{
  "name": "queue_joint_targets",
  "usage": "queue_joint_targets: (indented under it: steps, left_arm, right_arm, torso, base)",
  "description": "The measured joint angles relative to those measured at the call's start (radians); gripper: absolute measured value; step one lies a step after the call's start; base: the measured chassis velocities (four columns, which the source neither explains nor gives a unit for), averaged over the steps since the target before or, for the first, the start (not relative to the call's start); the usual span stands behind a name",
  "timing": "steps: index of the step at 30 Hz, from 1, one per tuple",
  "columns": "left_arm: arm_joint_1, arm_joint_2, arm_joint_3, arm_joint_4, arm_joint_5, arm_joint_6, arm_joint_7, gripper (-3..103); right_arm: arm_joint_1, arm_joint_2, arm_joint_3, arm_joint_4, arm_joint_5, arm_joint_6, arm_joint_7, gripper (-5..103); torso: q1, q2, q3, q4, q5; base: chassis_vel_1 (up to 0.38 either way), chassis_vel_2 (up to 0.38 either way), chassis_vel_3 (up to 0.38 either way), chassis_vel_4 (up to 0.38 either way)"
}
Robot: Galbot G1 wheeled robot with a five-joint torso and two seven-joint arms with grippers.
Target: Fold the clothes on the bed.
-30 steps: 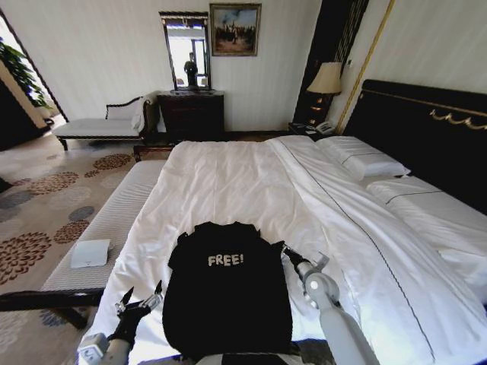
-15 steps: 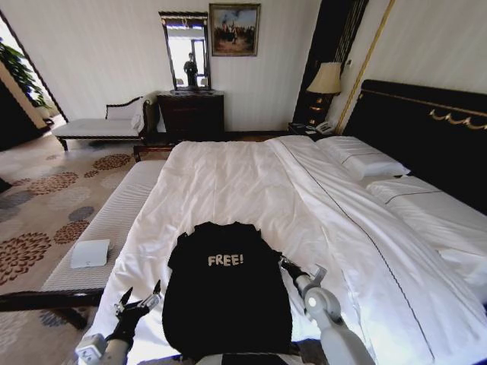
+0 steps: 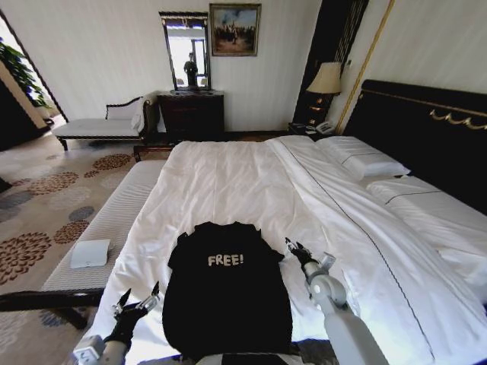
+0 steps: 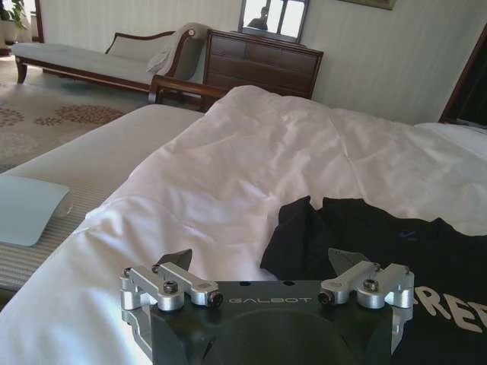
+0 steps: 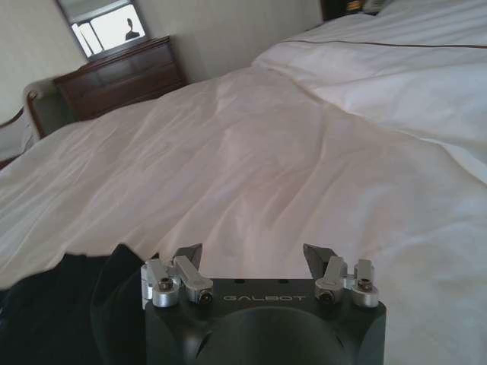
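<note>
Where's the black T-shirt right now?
In the head view the T-shirt lies flat on the bed's near end, between the left gripper and right gripper.

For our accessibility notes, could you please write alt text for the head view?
A black T-shirt lies flat on the white bed, with the open left end effector and open right end effector beside its two sides.

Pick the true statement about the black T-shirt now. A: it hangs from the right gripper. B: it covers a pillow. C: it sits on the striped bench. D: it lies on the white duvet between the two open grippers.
D: the black T-shirt lies on the white duvet, with the left gripper and right gripper open beside it.
</note>
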Motion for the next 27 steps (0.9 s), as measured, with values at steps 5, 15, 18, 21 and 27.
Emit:
queue_joint_targets:
  steps: [5,15,18,21,27]
  left_arm:
    - [-0.001,-0.002,0.006,0.001,0.005,0.002,-0.002,100]
    - [0.018,-0.008,-0.023,-0.008,-0.003,0.002,0.001,100]
    - [0.022,-0.013,-0.037,-0.006,-0.013,0.000,0.006,100]
    - [0.022,-0.021,-0.040,0.001,-0.015,0.000,0.012,100]
    - [0.016,-0.029,-0.034,0.000,-0.014,0.002,0.014,100]
  right_arm:
    - [0.057,-0.029,-0.102,-0.072,-0.074,0.000,-0.050,93]
    - [0.248,-0.089,-0.235,-0.361,-0.334,0.101,-0.119,100]
    - [0.250,-0.137,-0.256,-0.388,-0.476,0.165,-0.178,100]
    - [0.245,-0.157,-0.263,-0.384,-0.513,0.187,-0.207,100]
    - [0.235,-0.175,-0.324,-0.338,-0.545,0.234,-0.292,100]
  torso:
    - [0.000,0.000,0.000,-0.0002,0.0002]
    - [0.000,0.000,0.000,0.0003,-0.0001]
    - [0.000,0.000,0.000,-0.0002,-0.0001]
    - [0.000,0.000,0.000,-0.0002,-0.0003]
    - [0.000,0.000,0.000,0.0000,-0.0001]
  base:
    - [0.000,0.000,0.000,0.000]
    - [0.000,0.000,0.000,0.000]
    - [0.000,0.000,0.000,0.000]
    - [0.000,0.000,0.000,0.000]
    - [0.000,0.000,0.000,0.000]
